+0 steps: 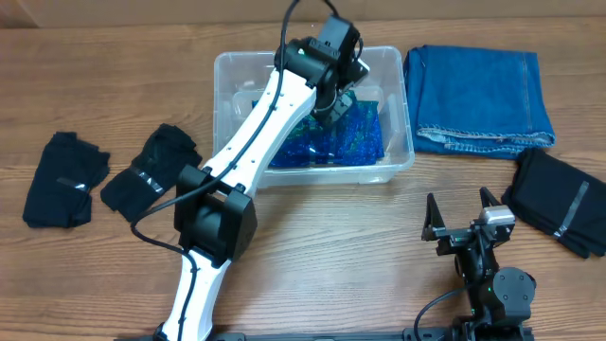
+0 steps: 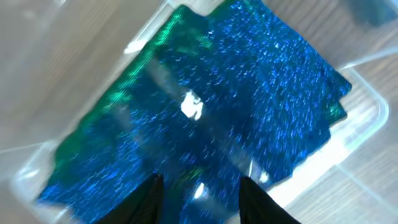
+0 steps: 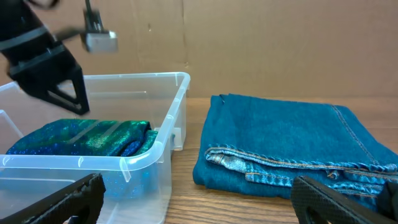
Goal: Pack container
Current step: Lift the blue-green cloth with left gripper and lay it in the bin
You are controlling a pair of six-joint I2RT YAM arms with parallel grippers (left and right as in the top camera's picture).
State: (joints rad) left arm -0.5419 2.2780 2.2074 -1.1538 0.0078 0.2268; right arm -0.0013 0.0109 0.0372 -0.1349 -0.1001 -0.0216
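- the left arm [image 1: 256, 128] stretches far forward from its base, its white links rising to a black wrist [image 1: 327, 52] that bends downward.
- the left gripper [image 1: 333, 106] points steeply down, its two dark fingers [image 2: 152, 200] parted with nothing between them.
- the right arm [image 1: 492, 284] sits folded low and compact, close to its base.
- the right gripper [image 1: 461, 204] points forward and about level, its black fingers [image 3: 68, 198] spread wide and empty.
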